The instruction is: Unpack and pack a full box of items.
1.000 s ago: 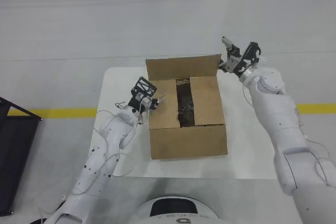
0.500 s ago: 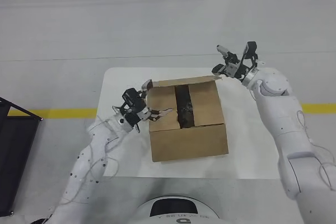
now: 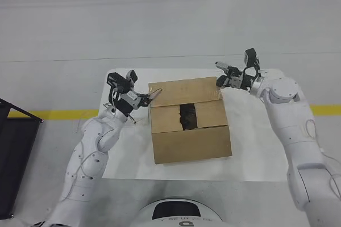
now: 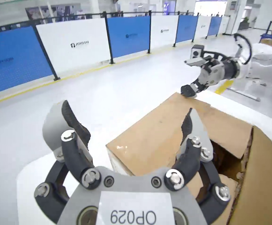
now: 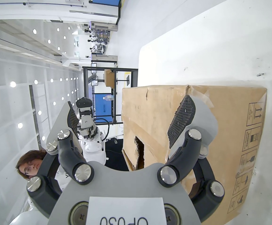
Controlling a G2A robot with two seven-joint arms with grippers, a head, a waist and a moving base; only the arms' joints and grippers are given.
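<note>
The cardboard box (image 3: 190, 122) sits in the middle of the white tabletop (image 3: 125, 159). Its far flap (image 3: 184, 92), which stood upright a second ago, has now been swung down to lie nearly flat across the far half of the top. Only the right arm followed it down. The left pincer (image 3: 145, 97) has come up along the box's side to the flap's far-left corner. It is spread wide and grasping nothing, with one finger resting on the cardboard. The right pincer (image 3: 224, 76) is likewise released, and its lower fingertip touches the far-right corner. The packing half of the job therefore looks close to done (closing up rather than loading). The nearer half still shows the two side flaps with a dark gap (image 3: 187, 116) between them, so at least one more fold seems likely.
</note>
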